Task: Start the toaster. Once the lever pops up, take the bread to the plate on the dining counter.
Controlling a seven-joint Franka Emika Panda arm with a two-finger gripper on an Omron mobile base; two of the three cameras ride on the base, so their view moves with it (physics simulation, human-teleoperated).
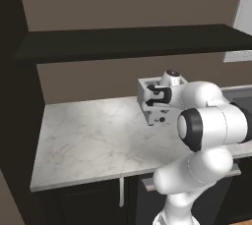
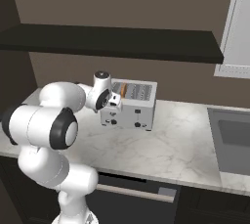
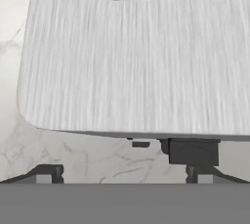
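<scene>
- While your claw (image 3: 124,174) hangs with jaws spread wide and holding nothing, it looks straight down over the toaster (image 2: 134,101).
- You'll see its dark lever (image 3: 193,150) at about 5 o'clock in the hand view, just above one fingertip (image 3: 202,174).
- That toaster stands on the marble worktop (image 2: 176,145), with the bread (image 2: 123,89) in a slot.

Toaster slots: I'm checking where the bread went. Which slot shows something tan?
The slot near the toaster's left end in the right base view, beside the end effector, shows a tan bread edge; the others look grey.
</scene>
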